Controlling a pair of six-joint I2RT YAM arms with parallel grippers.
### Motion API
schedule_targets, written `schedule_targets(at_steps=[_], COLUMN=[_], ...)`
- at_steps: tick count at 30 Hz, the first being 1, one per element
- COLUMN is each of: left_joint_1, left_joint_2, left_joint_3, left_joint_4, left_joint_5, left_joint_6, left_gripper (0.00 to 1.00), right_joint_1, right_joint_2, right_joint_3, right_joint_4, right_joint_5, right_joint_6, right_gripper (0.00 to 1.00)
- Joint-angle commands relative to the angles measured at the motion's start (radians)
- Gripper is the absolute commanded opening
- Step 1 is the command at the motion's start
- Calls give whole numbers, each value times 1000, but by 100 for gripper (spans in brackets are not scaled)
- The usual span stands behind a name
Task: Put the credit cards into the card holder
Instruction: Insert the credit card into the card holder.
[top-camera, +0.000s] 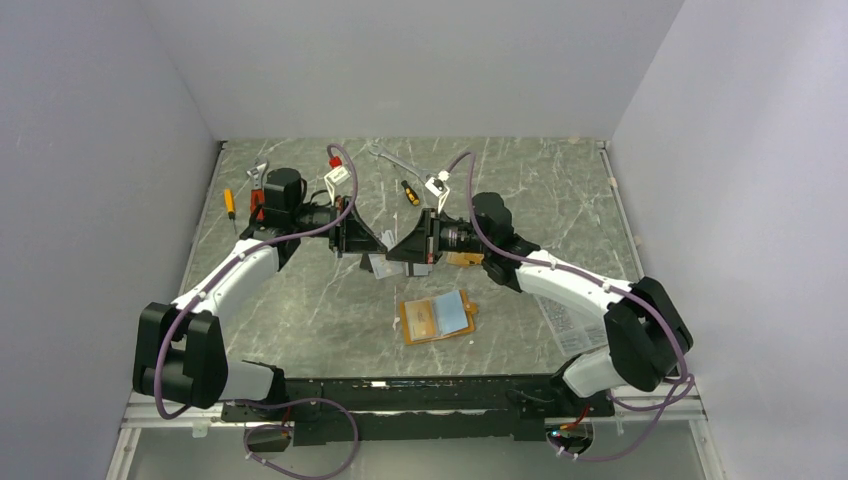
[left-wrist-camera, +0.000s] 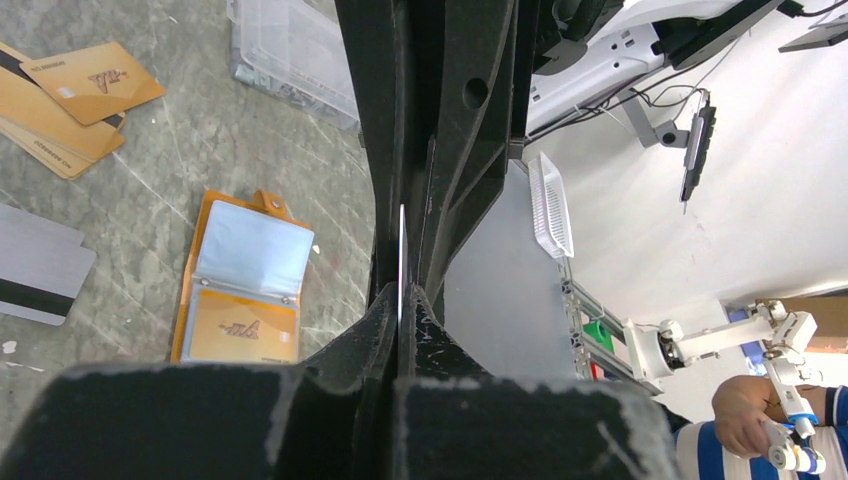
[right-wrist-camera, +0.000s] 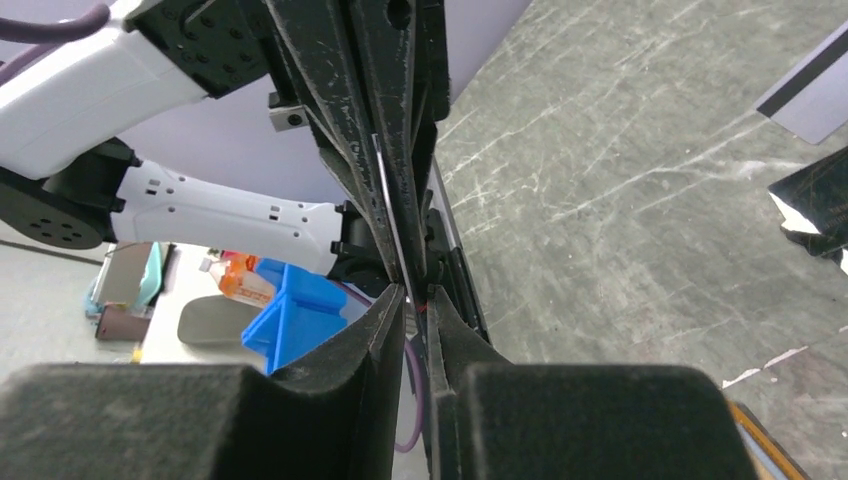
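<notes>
The orange card holder (top-camera: 437, 318) lies open on the table in front of both grippers. In the left wrist view (left-wrist-camera: 245, 280) it shows an orange-tan card in one clear pocket. My left gripper (top-camera: 368, 243) is shut on a thin card (left-wrist-camera: 401, 250), held edge-on above the table. My right gripper (top-camera: 408, 247) meets it tip to tip. Its fingers (right-wrist-camera: 375, 330) stand a narrow gap apart around the card's far end (right-wrist-camera: 383, 190). Loose orange-tan cards (left-wrist-camera: 70, 100) and a silver-grey card with a black stripe (left-wrist-camera: 35, 275) lie on the table.
A clear plastic box (left-wrist-camera: 300, 55) sits near the loose cards. Screwdrivers (top-camera: 229, 203) (top-camera: 410, 192) and wrenches (top-camera: 260, 175) (top-camera: 395, 160) lie at the back of the table. The plastic box (top-camera: 565, 320) lies by the right arm. Grey walls close in three sides.
</notes>
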Motion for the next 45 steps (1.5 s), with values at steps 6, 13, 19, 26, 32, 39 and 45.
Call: schedule_targets(at_steps=[6, 13, 19, 26, 32, 39, 45], left_joint_1=[-6, -6, -90, -302, -461, -609, -673], left_joint_2=[-11, 1, 77, 136, 191, 235, 273], left_joint_3=[51, 106, 193, 84, 64, 64, 67], left_joint_4=[-51, -263, -637, -626, -605, -574, -576], left_joint_5=[59, -29, -247, -614, -791, -868, -901], left_joint_6=[64, 224, 642, 840, 926, 941, 983], left_gripper=[8, 59, 66, 60, 59, 60, 57], right_joint_1=[-20, -32, -56, -61, -60, -60, -61], right_joint_2=[30, -53, -188, -312, -411, -413, -420], right_joint_3=[74, -1, -104, -230, -276, -300, -326], right_joint_4=[77, -121, -549, -769, -805, -802, -776], right_joint_5=[-61, -18, 294, 631, 732, 737, 718], right_joint_6=[16, -81, -224, -202, -193, -199, -190], right_gripper=[0, 0, 0, 0, 0, 0, 0])
